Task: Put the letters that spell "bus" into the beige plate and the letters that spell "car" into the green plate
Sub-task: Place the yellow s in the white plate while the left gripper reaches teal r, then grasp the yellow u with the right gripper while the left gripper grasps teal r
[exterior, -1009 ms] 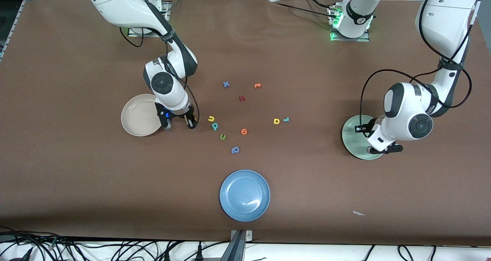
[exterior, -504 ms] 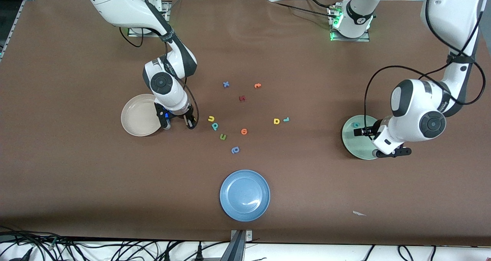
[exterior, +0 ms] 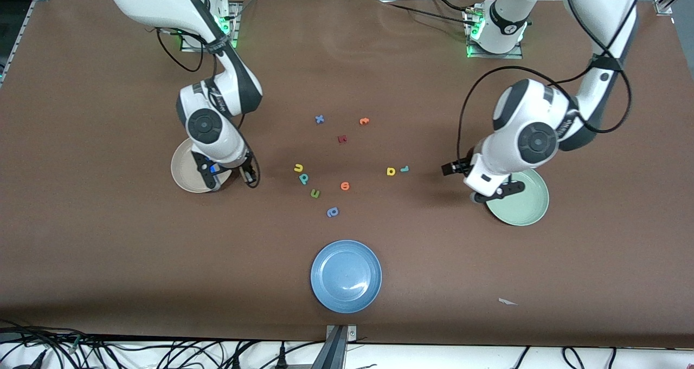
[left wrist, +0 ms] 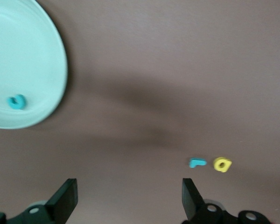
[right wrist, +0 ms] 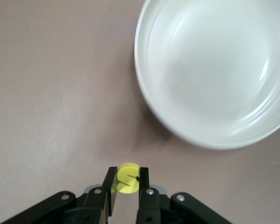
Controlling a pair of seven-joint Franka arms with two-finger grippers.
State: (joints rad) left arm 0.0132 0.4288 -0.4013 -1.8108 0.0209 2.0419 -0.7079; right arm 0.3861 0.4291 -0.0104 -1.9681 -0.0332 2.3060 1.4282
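A yellow s [right wrist: 128,178] is pinched by the right gripper [right wrist: 128,185] beside the beige plate [right wrist: 214,70]; the left gripper [left wrist: 129,198] jaws are spread over the table [exterior: 108,239].

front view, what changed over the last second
The right gripper, shut on the small yellow foam s, moved toward the cream-beige plate. The left gripper, fingers open, left the mint-green plate, where the teal foam c now lies, and moved toward the loose letters. Those stayed.

c [left wrist: 17,101] sits in the green plate [exterior: 523,209] at the left arm's end, r [exterior: 404,169] and a [exterior: 391,171] side by side mid-bench [exterior: 108,239].
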